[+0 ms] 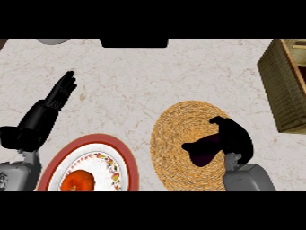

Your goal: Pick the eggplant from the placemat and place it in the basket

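Open counter (208,76) lies between eggplant (205,155) and basket (281,85).

1. Largely hidden by the curled black right hand (234,138): dark purple eggplant (203,155); outline hard to separate from the hand.
2. Partly covered by that hand: round woven straw placemat (172,134).
3. Cut off at right edge: brown wicker basket (287,85).
4. Cut off at bottom: red-rimmed flowered plate (101,138), orange-red fruit (77,180) on it.
5. Cut off at top, unidentifiable: pale grey round object (52,41), black box-like object (134,42).
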### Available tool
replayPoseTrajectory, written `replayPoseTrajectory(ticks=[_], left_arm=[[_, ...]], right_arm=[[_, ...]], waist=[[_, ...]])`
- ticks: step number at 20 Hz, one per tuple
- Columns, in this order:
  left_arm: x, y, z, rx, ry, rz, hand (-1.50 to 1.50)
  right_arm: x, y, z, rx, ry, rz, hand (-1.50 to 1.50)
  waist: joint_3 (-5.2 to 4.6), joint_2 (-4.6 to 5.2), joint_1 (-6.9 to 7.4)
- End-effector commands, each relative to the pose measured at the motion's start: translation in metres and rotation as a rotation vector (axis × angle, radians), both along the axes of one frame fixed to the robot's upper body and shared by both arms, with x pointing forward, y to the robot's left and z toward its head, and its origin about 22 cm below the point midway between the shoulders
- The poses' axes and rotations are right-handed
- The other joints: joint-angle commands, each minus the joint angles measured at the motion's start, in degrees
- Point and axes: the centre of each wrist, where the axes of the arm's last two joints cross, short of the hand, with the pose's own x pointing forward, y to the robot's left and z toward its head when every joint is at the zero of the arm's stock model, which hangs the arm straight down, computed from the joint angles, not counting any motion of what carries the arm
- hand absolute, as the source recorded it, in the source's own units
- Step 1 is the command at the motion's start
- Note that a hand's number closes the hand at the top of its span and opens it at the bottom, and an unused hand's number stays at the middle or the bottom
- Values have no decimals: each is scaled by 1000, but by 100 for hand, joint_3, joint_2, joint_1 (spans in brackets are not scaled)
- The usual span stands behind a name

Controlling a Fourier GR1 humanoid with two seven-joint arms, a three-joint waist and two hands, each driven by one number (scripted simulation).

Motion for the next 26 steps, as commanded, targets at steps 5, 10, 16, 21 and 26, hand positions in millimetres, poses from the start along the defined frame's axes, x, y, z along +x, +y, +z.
replayPoseTrajectory(ticks=[5, 10, 16, 21, 26], left_arm=[[2, -4, -11, 6, -6, 4, 0], [-9, -2, -15, -8, 5, -8, 0], [-9, 4, -4, 6, 9, 47, 0], [-12, 12, -11, 7, 23, 44, 0], [-2, 10, -5, 1, 8, 37, 0]], right_arm=[[-11, 6, -36, -42, 74, 55, 150], [-9, -2, -11, -120, 18, 257, 150], [-69, -23, 39, -90, -183, 823, 150], [-125, -60, 76, -55, -354, 861, 150], [-141, -95, 93, 183, -422, 764, 150]], waist=[[25, 40, 0], [24, 29, 1], [26, -110, -255], [27, -32, -275], [30, 15, -236]])
